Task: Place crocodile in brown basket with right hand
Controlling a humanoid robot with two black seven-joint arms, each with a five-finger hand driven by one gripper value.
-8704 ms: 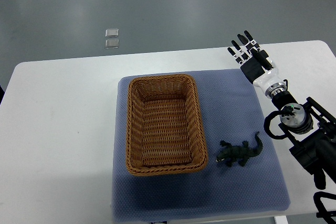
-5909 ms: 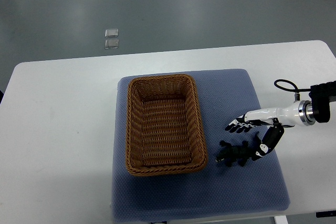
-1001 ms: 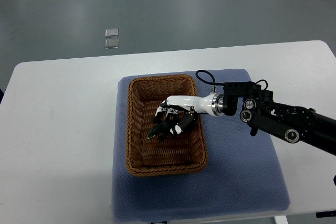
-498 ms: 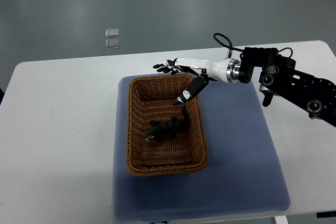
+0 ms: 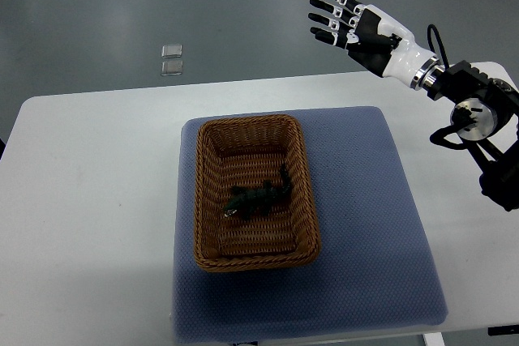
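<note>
One crocodile lies inside the brown basket, well below and left of the right hand, which hovers empty with fingers spread wide. Placement looks complete; only parking the arm seems left.

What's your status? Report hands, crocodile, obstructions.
Right hand open, raised beyond the table's far edge. Crocodile lying inside brown basket. Left hand not in view. Nothing in the way.

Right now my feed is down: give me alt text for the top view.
A dark toy crocodile lies inside the brown basket, which sits on a blue mat on a white table. The right hand is raised beyond the table's far right corner, fingers spread, holding nothing.
</note>
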